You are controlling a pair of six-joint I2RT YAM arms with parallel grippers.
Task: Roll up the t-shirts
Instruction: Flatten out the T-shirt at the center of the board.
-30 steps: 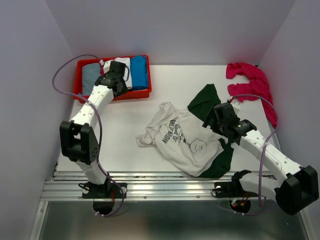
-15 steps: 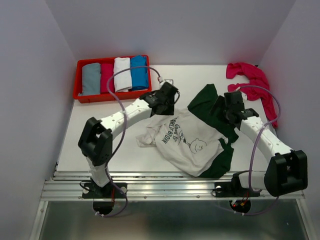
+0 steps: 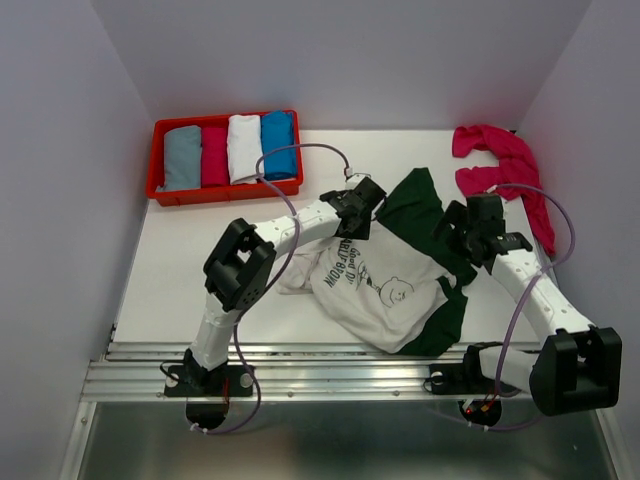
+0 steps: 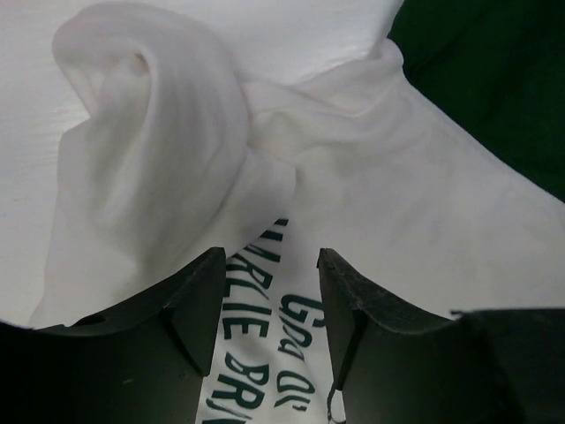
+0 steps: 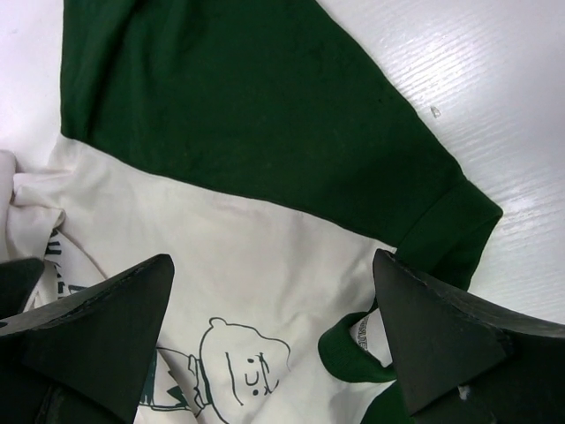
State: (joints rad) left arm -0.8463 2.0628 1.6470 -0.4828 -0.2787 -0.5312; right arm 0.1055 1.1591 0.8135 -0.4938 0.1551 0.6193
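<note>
Left gripper (image 4: 271,261) is arriving from the red tray (image 3: 225,193) over the cream tee (image 3: 370,285) — jaws part-spread, seemingly empty; right gripper (image 5: 272,261) is hovering wide-spread above the green sleeve (image 5: 265,115) — flattening probably beginning.

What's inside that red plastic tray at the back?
Four rolled cloths lie side by side in the red plastic tray: a grey roll, a magenta roll, a white roll and a blue roll. They cover its floor, so anything beneath is hidden.

Lab test cell: plain pale walls (image 3: 350,60) box white table (image 3: 190,270); robot arms (image 3: 300,222) bolted onto aluminium rail (image 3: 330,380).
</note>
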